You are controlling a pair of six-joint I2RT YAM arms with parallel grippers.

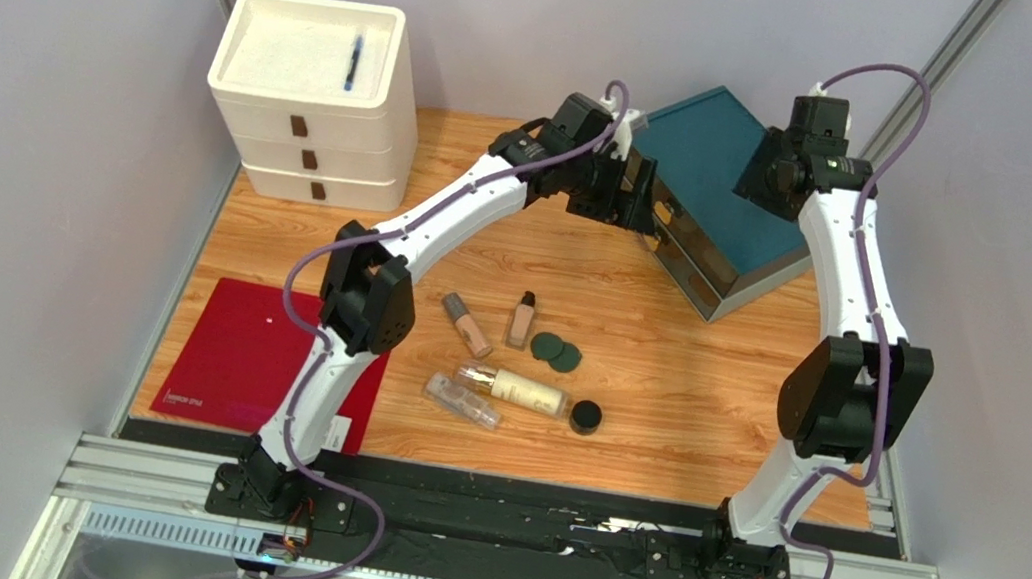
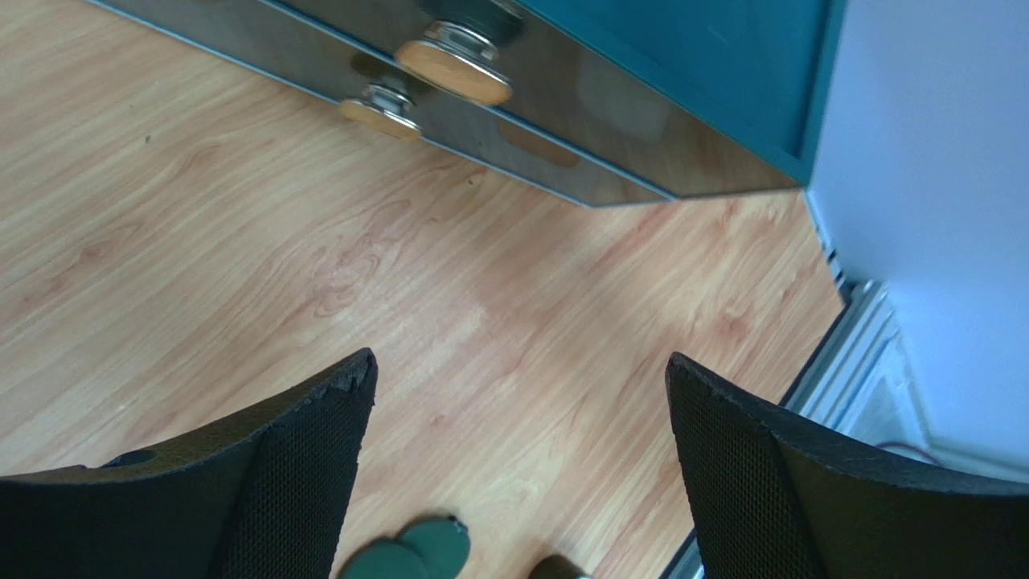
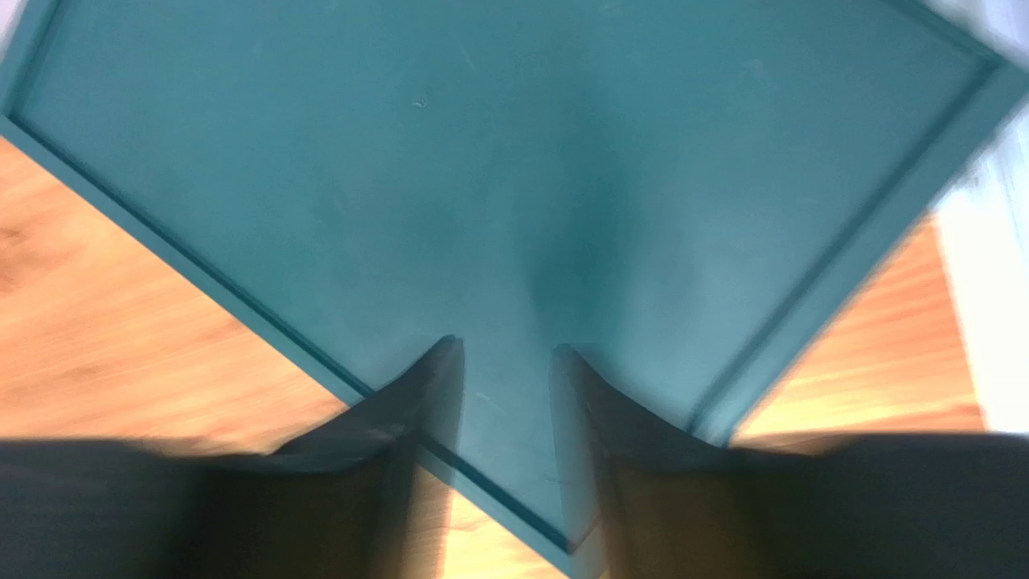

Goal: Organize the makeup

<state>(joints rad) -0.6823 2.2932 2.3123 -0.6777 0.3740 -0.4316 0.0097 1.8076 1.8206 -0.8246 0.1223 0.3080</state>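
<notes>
Left wrist shows left jaws wide apart above table (image 2: 483,302), right wrist shows right jaws barely parted over cabinet (image 3: 483,157).

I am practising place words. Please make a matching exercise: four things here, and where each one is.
1 blue pen
2 black round jar
3 left end effector
4 right end effector

A above the teal box
B on the white drawer unit
C on the table, beside the cream bottle
D facing the drawer knobs

Pairs: 1-B, 2-C, 3-D, 4-A
</notes>
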